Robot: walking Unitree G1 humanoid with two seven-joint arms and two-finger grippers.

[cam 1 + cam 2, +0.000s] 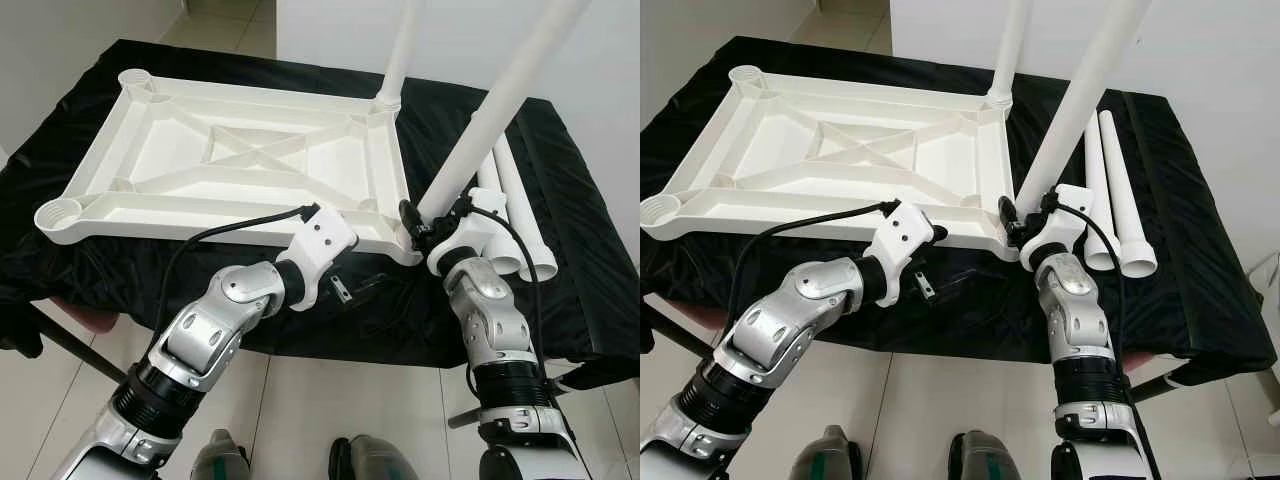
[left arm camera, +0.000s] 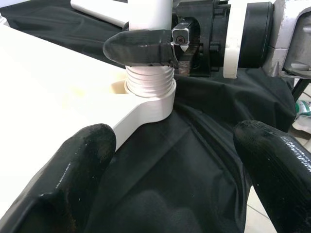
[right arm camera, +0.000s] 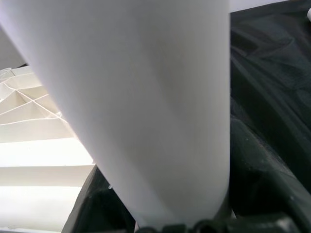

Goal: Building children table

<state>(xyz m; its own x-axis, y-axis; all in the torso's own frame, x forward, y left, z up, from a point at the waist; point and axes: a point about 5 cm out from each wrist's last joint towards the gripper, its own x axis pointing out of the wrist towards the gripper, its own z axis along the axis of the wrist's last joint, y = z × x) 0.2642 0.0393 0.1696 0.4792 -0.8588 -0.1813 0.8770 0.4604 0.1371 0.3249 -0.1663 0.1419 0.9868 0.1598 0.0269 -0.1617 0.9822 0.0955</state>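
1 leg [image 1: 490, 120] going into the near corner socket [image 2: 149, 94] of the upturned tabletop [image 1: 240, 160].
Your right gripper [image 1: 425, 225] is clamping the leg just above its threads, tilting it for screwing; your left gripper [image 1: 345, 290] is waiting beside the socket, fingers [image 2: 73, 170] spread, gripping nothing.

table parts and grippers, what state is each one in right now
tabletop: upside down on the black cloth
far leg: upright in its corner socket
near leg: tilted, threaded end partly in the near corner socket
spare legs: two, lying loose on the cloth
left sockets: both empty
right gripper: shut on near leg
left gripper: open, by the near corner, holding nothing
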